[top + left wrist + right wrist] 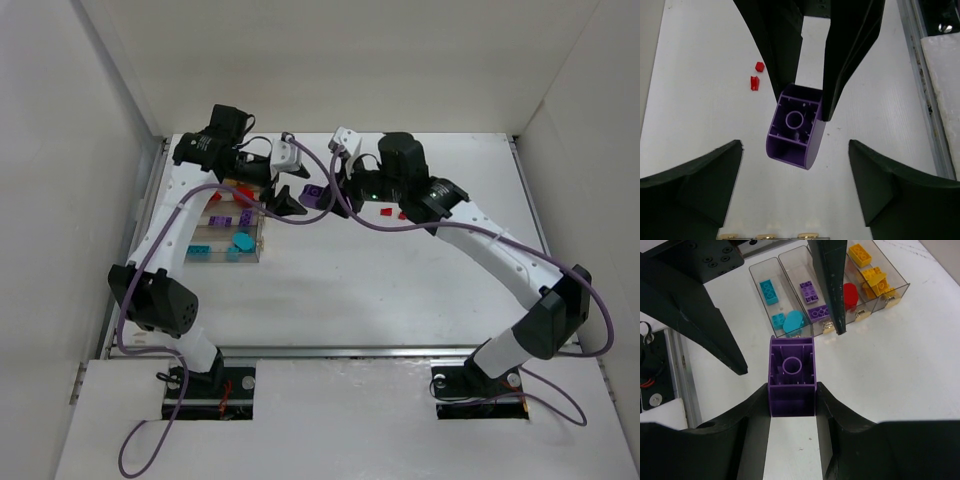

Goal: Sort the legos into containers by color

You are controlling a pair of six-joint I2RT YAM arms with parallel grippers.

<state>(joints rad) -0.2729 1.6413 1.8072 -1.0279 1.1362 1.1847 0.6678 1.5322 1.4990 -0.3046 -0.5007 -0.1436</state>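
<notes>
Just right of the containers (pixel 771 307), I see the right fingers (pixel 752 415) clamped on a purple lego brick (pixel 791 372), hollow underside showing, above the desk (pixel 400 280); the left fingers (pixel 695 175) are spread wide, near it.

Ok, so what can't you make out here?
- Purple brick's studded side: faces away in both wrist views.
- Red lego in the containers: right wrist view, partly behind a finger of the left gripper.
- Containers' far end: top view, under the left arm.
- Loose red pieces: left wrist view, too small.
</notes>
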